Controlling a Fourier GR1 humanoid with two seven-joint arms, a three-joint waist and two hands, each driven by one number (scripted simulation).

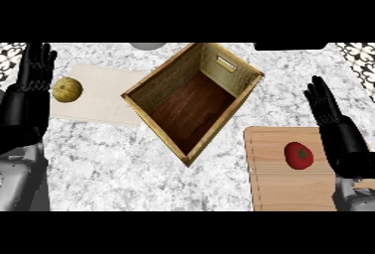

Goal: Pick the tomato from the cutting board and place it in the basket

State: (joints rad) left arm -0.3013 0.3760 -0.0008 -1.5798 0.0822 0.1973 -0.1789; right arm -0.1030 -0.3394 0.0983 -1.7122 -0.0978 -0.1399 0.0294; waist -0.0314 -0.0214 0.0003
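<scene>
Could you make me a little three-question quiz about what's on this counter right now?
1. True or false: the tomato is already in the basket.
2. Which hand is nearer the tomato: A) left hand B) right hand?
3. Fill in: the yellow-green fruit lies on the pale ____, left of the basket.

Key: 1 false, it lies on the cutting board; 2 B; 3 mat.
</scene>
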